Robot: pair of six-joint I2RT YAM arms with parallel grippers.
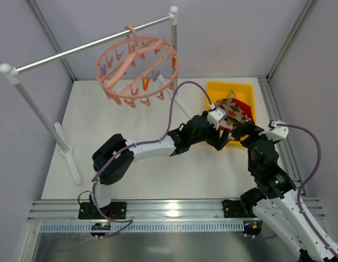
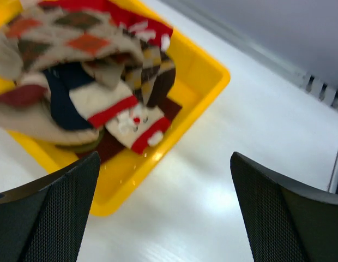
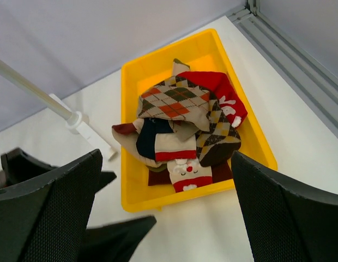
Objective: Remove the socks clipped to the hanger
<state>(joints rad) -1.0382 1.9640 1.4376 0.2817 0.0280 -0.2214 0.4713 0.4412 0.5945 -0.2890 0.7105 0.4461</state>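
The salmon-pink hanger (image 1: 137,66) hangs by its hook from the grey rail at the back left, and I see no sock on its clips. The socks (image 1: 236,112) lie piled in a yellow bin (image 1: 215,89) at the back right, argyle, striped and red ones mixed. My left gripper (image 1: 221,138) hovers at the bin's near edge, open and empty. The left wrist view has the socks (image 2: 76,65) beyond the left gripper (image 2: 164,158). My right gripper (image 1: 242,131) is right beside it, open over the socks (image 3: 180,114). The right gripper (image 3: 166,155) holds nothing.
The grey metal rail (image 1: 87,48) on white posts spans the back left, with one post foot (image 1: 68,153) on the left of the table and another (image 3: 87,128) next to the bin (image 3: 128,109). Aluminium frame rails (image 1: 278,131) run along the right edge.
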